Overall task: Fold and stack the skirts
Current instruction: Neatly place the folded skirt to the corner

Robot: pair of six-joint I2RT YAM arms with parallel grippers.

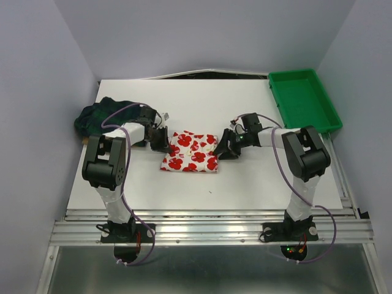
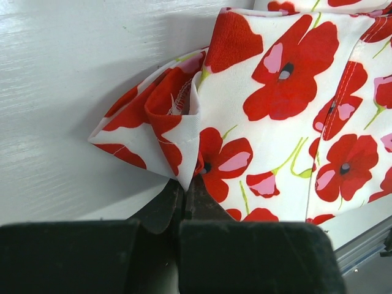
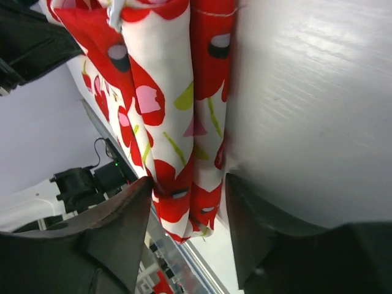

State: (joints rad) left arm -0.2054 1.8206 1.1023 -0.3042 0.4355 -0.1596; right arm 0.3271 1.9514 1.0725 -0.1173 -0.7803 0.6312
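White counter: you are viewing the floral skirt lying folded at mid-counter and the plaid skirt lying bunched at the far left corner. Your left claw is pinching the floral skirt's left edge, fingers closed. Your right claw is gaping at its right edge, gripping nothing.

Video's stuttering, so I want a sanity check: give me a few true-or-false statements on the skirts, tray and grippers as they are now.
The floral skirt is folded into a flat packet. True.
The plaid skirt is stacked on it. False: it lies bunched apart, far left.
The right gripper is open astride the floral skirt's edge. True.
The left gripper is wide open. False: shut on the floral skirt's corner.
The green tray holds a skirt. False: it is empty.
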